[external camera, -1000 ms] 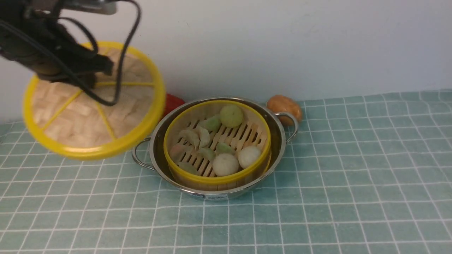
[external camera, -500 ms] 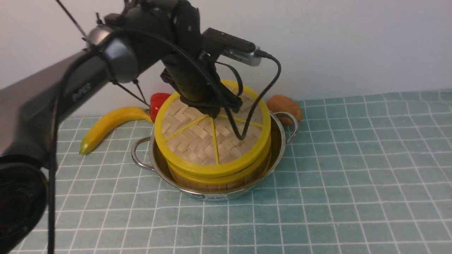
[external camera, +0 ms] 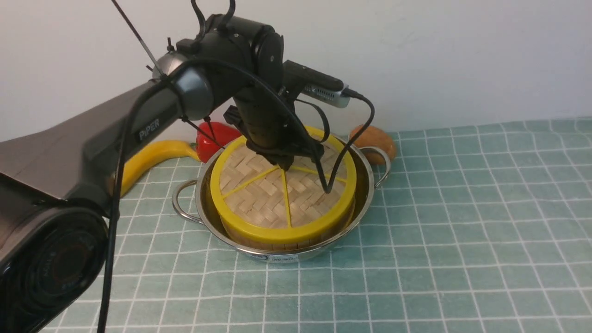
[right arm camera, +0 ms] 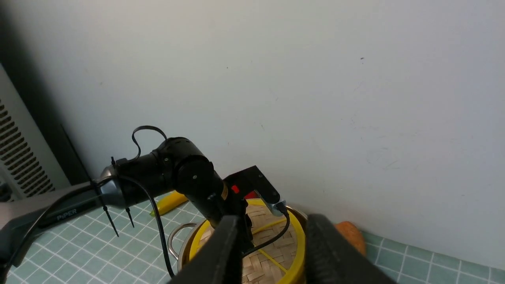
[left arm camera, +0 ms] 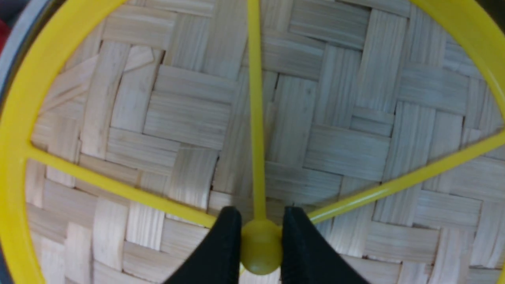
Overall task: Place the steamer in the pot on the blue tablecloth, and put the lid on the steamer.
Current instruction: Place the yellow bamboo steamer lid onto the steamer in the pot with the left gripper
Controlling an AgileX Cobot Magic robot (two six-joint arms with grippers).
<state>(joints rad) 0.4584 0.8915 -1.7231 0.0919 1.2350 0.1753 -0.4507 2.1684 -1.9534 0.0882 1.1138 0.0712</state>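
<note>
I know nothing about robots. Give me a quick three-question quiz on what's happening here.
1. True or false: the lid covers the steamer in the pot.
2. Which part of the lid does the left end effector pinch? A rim; B knob; C none.
3. Fill in: the yellow fruit to the left of the pot is a ____.

Key: 1 true; 2 B; 3 banana.

We recorded a yellow banana touching a red pepper by the white wall; a brown rounded item lay well apart.
</note>
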